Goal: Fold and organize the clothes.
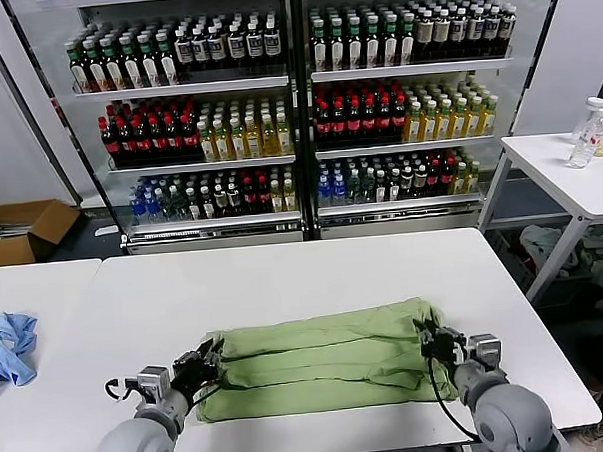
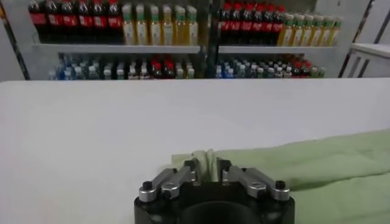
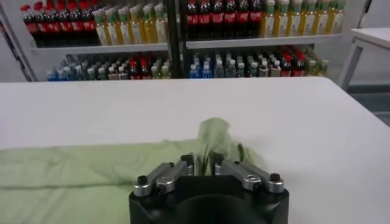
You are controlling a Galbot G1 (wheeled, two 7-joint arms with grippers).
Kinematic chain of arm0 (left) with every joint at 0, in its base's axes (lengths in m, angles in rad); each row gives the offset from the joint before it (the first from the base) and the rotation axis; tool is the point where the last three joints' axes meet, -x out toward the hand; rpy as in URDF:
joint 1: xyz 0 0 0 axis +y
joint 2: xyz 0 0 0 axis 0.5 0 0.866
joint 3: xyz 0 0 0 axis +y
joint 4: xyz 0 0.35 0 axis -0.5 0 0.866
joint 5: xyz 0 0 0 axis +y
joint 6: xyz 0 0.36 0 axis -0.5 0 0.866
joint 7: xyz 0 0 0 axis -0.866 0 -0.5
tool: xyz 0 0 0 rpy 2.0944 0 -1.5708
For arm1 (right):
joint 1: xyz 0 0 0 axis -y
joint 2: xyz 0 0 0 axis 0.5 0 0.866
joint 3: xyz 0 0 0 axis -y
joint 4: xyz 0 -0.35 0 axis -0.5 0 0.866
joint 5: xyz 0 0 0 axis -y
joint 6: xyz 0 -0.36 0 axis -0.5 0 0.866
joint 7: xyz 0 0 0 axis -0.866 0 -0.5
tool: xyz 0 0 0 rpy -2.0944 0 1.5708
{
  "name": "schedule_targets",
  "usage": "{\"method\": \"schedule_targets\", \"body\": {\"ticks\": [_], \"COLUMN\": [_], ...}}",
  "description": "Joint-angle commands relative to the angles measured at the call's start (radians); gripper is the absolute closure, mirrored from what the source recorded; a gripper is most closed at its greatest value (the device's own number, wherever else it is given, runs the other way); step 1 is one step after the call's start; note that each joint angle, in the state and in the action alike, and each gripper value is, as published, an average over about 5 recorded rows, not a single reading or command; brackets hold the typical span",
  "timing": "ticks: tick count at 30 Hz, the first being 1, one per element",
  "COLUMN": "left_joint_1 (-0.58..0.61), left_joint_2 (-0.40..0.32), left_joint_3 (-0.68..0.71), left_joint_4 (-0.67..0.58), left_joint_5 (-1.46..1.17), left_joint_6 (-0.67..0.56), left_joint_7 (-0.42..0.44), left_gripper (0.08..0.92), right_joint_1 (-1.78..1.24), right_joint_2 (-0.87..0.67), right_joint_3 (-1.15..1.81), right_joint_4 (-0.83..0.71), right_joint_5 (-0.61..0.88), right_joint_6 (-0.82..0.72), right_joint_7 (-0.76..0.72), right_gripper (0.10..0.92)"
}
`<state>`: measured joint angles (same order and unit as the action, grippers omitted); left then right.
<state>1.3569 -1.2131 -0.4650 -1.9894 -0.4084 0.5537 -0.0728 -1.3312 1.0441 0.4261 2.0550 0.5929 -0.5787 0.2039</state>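
The light green polo shirt (image 1: 322, 357) lies folded into a long band across the near part of the white table (image 1: 284, 277). My left gripper (image 1: 200, 369) is opening at the shirt's left end; in the left wrist view a pinch of green cloth (image 2: 206, 163) stands between the fingers of the gripper (image 2: 207, 170). My right gripper (image 1: 434, 342) is opening at the shirt's right end; in the right wrist view bunched cloth (image 3: 216, 135) rises from the gripper (image 3: 202, 163). Collar, buttons and printed patch are hidden.
A light blue garment (image 1: 8, 344) lies on the neighbouring table at the left. Drink coolers full of bottles (image 1: 296, 96) stand behind the table. A side table with bottles (image 1: 590, 133) is at the right, a cardboard box (image 1: 21, 230) on the floor at the left.
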Motion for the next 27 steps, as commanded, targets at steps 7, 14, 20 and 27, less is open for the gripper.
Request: {"method": "schedule_targets", "body": {"ticks": [7,14,20,27], "left_joint_1": [0.125,0.099,0.102,0.085], "left_joint_2": [-0.234,-0.279,-0.289,-0.279], "left_joint_3": [0.062,0.077,0.076,0.037], "left_joint_4": [0.011,0.087,0.096,0.089], "left_joint_5": [0.312,0.342,0.282,0.072], "left_joint_6": [-0.165,-0.199,-0.23,-0.273], "left_joint_7": [-0.223,-0.248,-0.229,-0.183], "left_gripper": [0.459,0.277,0.388,0.596], "right_joint_1": [-0.19,-0.196,-0.196,-0.195], "right_joint_2": [0.035,0.034,0.036,0.033], "right_joint_3": [0.035,0.042,0.046,0.053], "right_joint_4": [0.12,0.129,0.139,0.151], "right_joint_5": [-0.113,-0.112,-0.109,-0.104], "right_joint_6": [0.002,0.003,0.007,0.012], "right_joint_7": [-0.014,-0.014,-0.011,-0.007], "right_gripper": [0.456,0.261,0.204,0.203]}}
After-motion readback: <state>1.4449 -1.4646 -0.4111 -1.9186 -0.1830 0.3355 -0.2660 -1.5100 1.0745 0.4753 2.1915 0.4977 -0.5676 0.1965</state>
